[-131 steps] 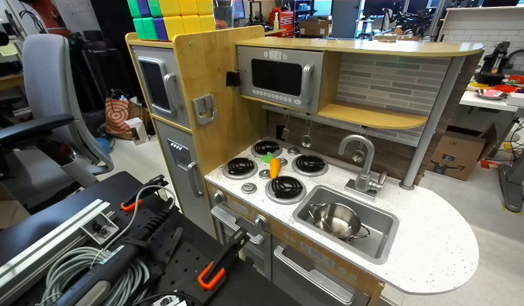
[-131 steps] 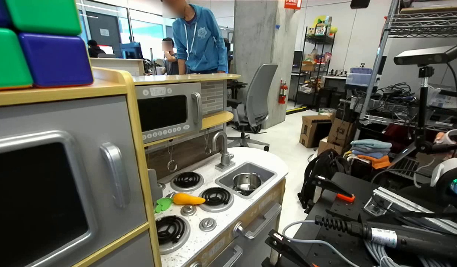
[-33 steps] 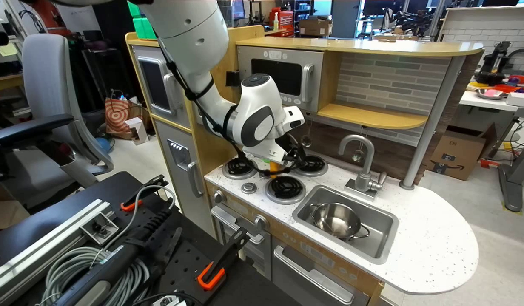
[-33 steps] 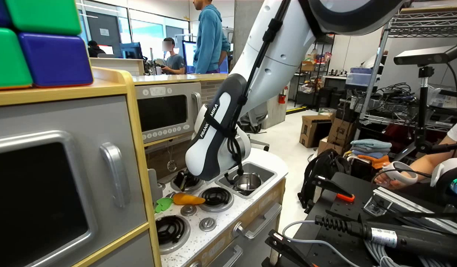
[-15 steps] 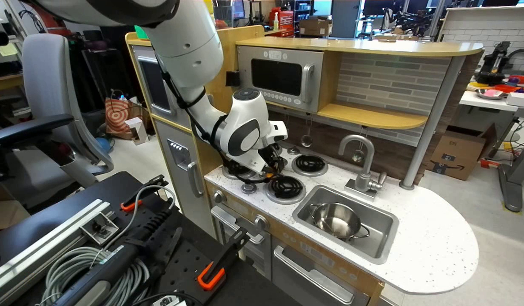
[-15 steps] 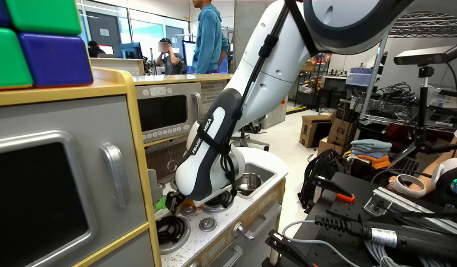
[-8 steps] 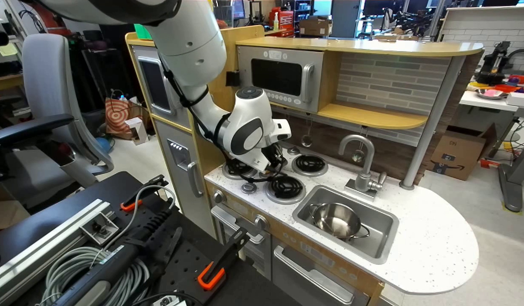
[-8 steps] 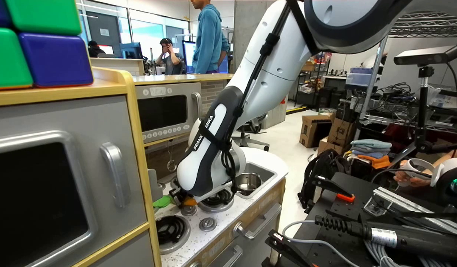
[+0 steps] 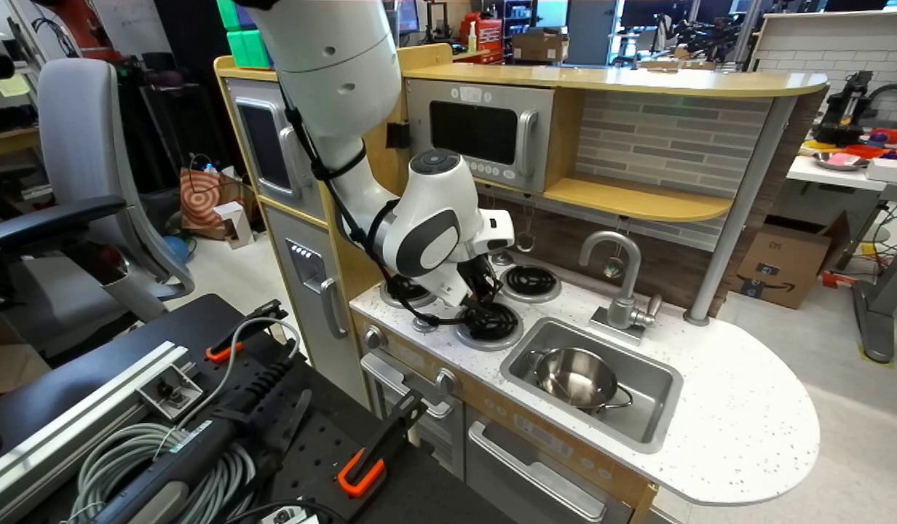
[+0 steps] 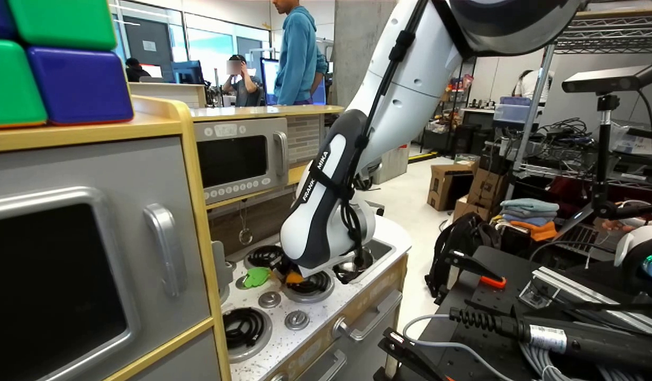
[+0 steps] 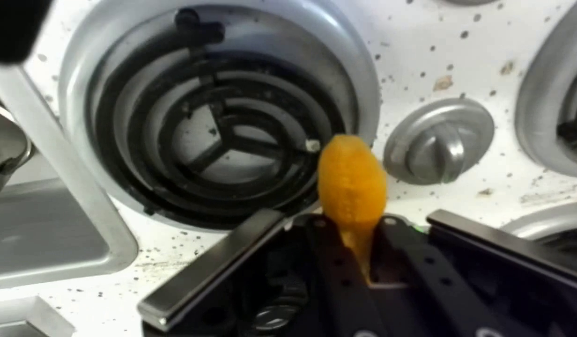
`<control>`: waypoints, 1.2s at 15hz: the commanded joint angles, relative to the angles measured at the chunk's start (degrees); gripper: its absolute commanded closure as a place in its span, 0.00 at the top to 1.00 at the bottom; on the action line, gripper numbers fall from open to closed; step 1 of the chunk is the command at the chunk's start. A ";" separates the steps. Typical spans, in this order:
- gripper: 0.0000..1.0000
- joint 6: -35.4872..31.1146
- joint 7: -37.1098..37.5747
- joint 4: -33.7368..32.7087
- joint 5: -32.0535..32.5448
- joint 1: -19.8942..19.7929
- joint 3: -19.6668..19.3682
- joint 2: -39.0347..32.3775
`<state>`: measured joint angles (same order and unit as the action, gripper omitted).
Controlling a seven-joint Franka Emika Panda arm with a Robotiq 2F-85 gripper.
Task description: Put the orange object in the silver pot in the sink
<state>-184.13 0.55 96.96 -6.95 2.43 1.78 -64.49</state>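
Far left we've got a grey chair point(image 9: 88, 145), and moving right, here's the white arm point(image 9: 437, 200), bent down over the white counter point(image 9: 747, 422). At its end, the gripper point(image 11: 354, 224), and in the wrist view its fingers point(image 11: 401, 243) are clamped on the orange object point(image 11: 351, 180), one end poking out towards a black-coiled burner point(image 11: 228, 136). Its green leafy top point(image 10: 257, 277) juts from the other side in an exterior view. Clear of the counter? Hard to say from these angles! Next along, the sink point(image 9: 656, 400), and sitting in it, open side up, the silver pot point(image 9: 576, 378), apart from the gripper. Behind the basin, the faucet point(image 9: 627, 291) arches up.
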 commanded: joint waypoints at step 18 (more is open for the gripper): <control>0.02 -11.34 4.86 20.33 -7.26 -0.27 -19.42 8.53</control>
<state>-195.88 3.55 120.13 -11.34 -0.49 -14.90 -53.24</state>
